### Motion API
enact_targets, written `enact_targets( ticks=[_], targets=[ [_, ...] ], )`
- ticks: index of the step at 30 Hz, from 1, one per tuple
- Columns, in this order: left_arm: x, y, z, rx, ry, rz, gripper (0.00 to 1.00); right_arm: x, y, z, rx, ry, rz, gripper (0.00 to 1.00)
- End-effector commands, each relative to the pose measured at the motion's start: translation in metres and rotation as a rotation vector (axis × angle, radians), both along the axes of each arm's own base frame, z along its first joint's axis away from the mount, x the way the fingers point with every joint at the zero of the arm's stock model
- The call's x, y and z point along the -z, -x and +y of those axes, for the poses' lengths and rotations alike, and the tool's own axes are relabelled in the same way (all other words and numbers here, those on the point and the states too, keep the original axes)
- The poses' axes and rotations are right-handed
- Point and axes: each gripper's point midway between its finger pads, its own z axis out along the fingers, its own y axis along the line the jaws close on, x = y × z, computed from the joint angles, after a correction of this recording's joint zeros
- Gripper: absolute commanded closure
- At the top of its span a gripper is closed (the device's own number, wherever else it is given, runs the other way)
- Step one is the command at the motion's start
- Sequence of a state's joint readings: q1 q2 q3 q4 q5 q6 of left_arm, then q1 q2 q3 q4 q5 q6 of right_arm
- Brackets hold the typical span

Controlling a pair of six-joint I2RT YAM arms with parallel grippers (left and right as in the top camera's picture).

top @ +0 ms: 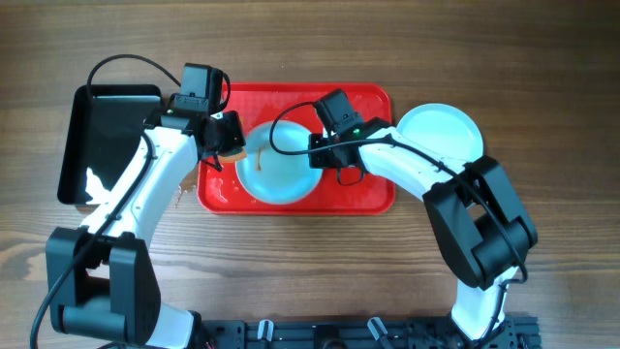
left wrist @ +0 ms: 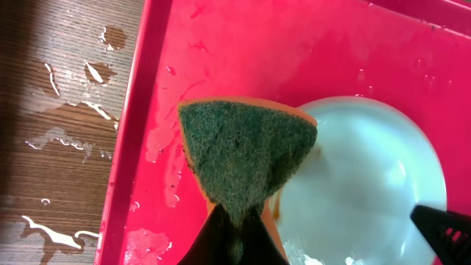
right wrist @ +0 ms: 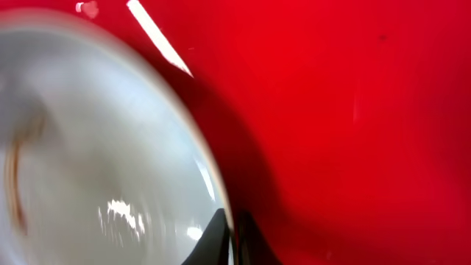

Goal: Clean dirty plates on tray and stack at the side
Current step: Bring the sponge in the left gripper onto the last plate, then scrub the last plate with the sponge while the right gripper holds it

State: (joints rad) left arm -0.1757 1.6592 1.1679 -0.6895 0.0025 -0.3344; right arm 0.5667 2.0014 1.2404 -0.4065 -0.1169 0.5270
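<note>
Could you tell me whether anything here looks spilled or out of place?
Yes, water is splashed on the wooden table beside the red tray, outside its rim, and a brown streak marks the plate.

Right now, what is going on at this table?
Two robot arms are washing a dirty plate on the red tray. The left claw holds a sponge at the plate's left edge. The right claw pinches its right rim. A brown streak shows on it. A second plate lies on the table beside the tray.
</note>
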Motion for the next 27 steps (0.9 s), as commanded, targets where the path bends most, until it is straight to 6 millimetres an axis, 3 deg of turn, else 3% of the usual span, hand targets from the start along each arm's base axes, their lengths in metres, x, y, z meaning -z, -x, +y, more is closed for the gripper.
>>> enact_targets(
  ticks=[1, 9, 17, 23, 27],
  targets=[
    [0.004, 0.001, -0.009, 0.03, 0.046, 0.011, 0.96, 0.023, 0.012, -0.008, 0.048, 0.027, 0.07, 0.96],
    [0.007, 0.005, -0.029, 0.077, 0.158, 0.02, 0.96, 0.022, 0.011, -0.007, 0.075, 0.016, 0.074, 0.96],
    [0.03, 0.014, -0.046, 0.118, 0.202, 0.009, 0.96, 0.0, -0.002, -0.012, 0.045, 0.086, 0.027, 0.96],
    [0.032, 0.006, -0.081, 0.17, 0.236, -0.077, 0.96, 0.0, -0.001, -0.013, 0.02, 0.096, 0.024, 0.96],
    [0.054, 0.01, -0.091, 0.181, 0.225, -0.032, 0.96, 0.0, 0.0, -0.012, 0.029, 0.089, 0.029, 0.96]
  ],
)
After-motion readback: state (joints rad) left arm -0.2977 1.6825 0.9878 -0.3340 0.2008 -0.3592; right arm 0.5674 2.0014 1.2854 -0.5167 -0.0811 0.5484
